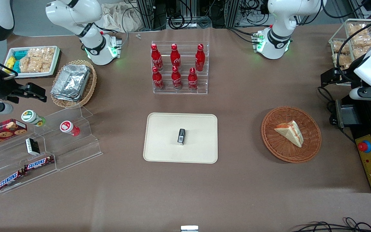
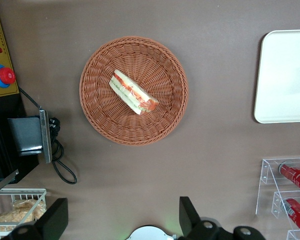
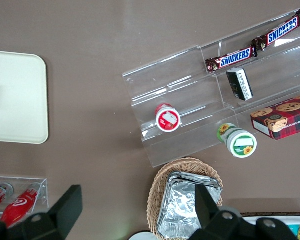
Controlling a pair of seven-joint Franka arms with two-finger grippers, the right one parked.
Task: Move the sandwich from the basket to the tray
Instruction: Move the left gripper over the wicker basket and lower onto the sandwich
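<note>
The gripper (image 2: 122, 222) hung open beside the basket (image 2: 97, 107); it should descend squarely, fingers (image 2: 55, 220) straddling the sandwich (image 2: 133, 92) across its bread faces.

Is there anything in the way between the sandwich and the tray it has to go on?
Nothing stands on the table between the sandwich in the basket and the tray. A small black item already lies mid-tray, with bare tray around it. The gripper, open, hangs above the table beside the basket, nothing between.
</note>
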